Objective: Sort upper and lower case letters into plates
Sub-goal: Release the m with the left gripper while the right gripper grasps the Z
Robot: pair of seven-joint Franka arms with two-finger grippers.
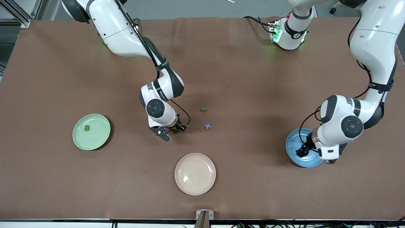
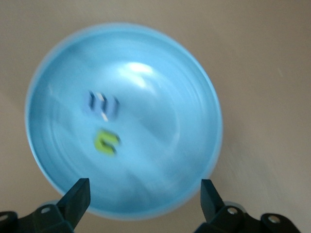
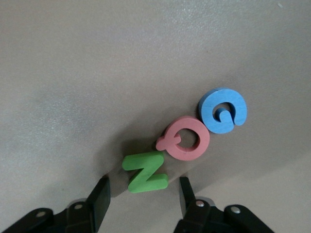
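The pale mint green plate (image 1: pixel 98 139) lies toward the right arm's end and holds a green B (image 1: pixel 87 128). The blue plate (image 1: pixel 292 144) lies toward the left arm's end. My left gripper (image 1: pixel 301 152) hangs open and empty over it (image 2: pixel 144 196); the plate (image 2: pixel 160 145) holds a blue letter (image 2: pixel 101 104) and a yellow-green letter (image 2: pixel 107 141). My right gripper (image 1: pixel 165 134) is open and low over the table (image 3: pixel 143 200). A green N or Z (image 3: pixel 146 172) lies just off its fingertips, touching a pink Q (image 3: pixel 184 138) beside a blue G (image 3: pixel 223 110).
A cream-beige plate (image 1: pixel 202 185) lies near the front edge, mid-table. A small green letter (image 1: pixel 204 110) and a blue cross-shaped letter (image 1: pixel 207 126) lie loose on the brown cloth between the two arms.
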